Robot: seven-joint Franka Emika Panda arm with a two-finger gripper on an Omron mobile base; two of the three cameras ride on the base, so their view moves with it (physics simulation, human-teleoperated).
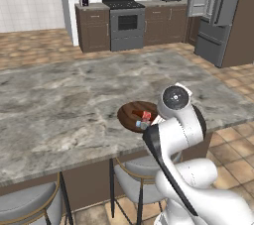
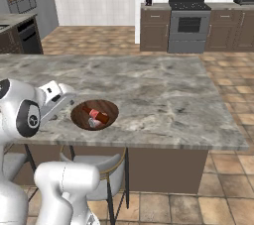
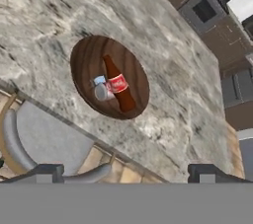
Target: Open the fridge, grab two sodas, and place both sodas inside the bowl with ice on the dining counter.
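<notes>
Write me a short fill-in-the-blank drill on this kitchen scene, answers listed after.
1. The cola bottle lies on its side inside the wooden ____.
2. The bowl rests on the marble dining ____.
3. The end effector hangs over the counter edge with its jaws ____.
4. In the left base view, one door of the grey fridge stands ____.

Missing words: bowl; counter; open; open
</notes>
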